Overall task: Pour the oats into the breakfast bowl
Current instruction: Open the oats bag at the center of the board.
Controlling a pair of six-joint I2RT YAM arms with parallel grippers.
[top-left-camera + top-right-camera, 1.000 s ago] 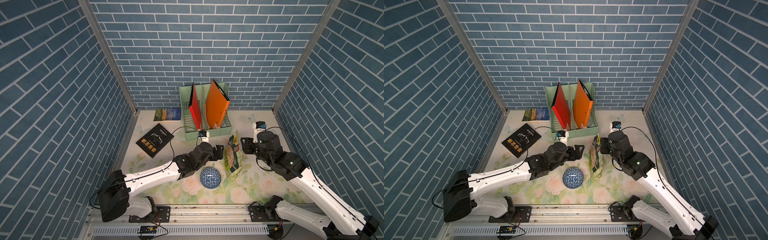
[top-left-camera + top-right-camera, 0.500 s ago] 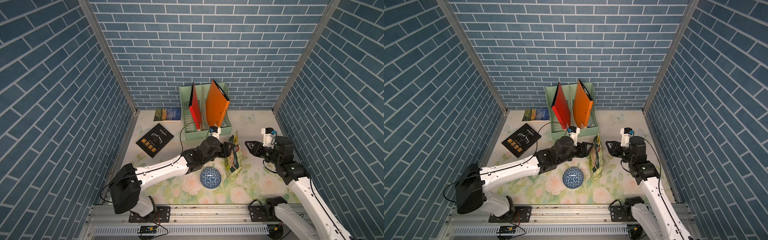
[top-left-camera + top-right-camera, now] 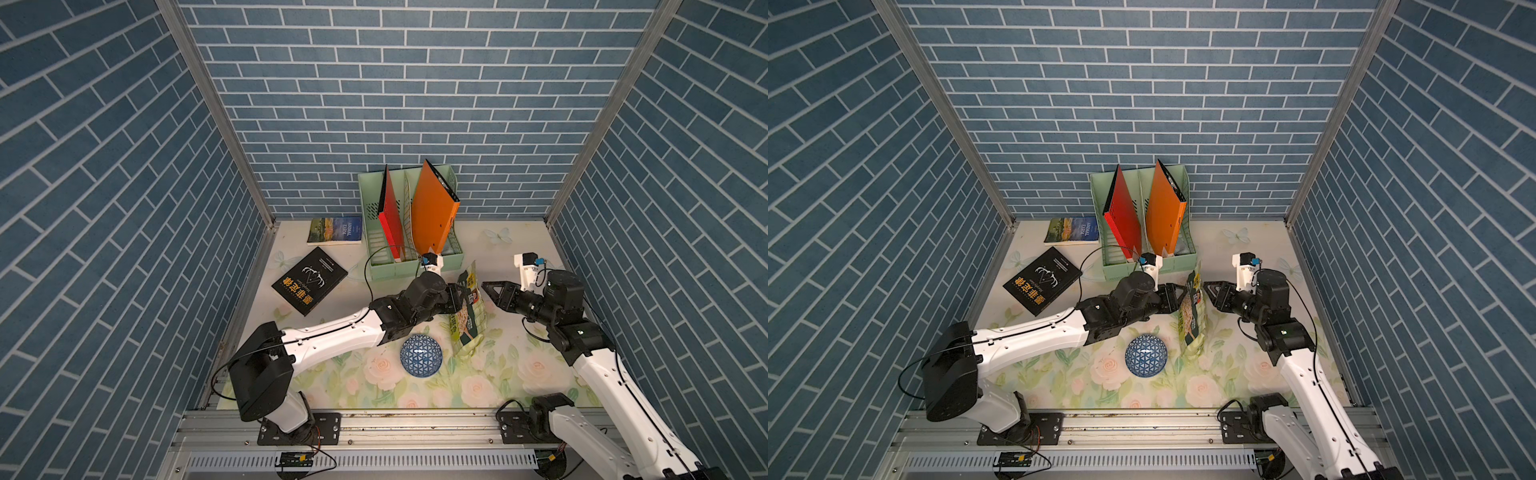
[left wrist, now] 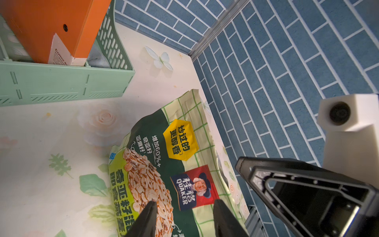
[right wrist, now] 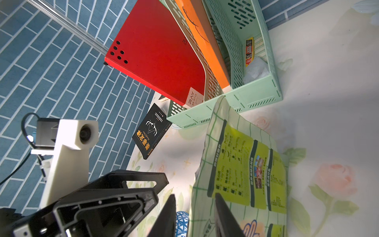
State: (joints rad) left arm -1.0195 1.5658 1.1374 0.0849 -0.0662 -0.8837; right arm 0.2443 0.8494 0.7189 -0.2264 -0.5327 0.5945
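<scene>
The oats are in a green-and-cream pouch that stands upright mid-table; no loose flakes show. The breakfast bowl, blue-and-white with a triangle pattern, sits just in front of the pouch, patterned inside facing up. My left gripper is at the pouch's printed front, jaws apart, fingers across that face. My right gripper points at the pouch's back from the opposite side. Its jaws are apart, with the pouch's side edge showing between them.
A mint file rack with a red folder and an orange folder stands right behind the pouch. A black book and a smaller book lie at the back left. Brick walls close in three sides.
My left gripper has reached right to the pouch's front and its jaws have narrowed. My right arm has swung its wrist back and now points its fingertips at the pouch, jaws a little narrower.
</scene>
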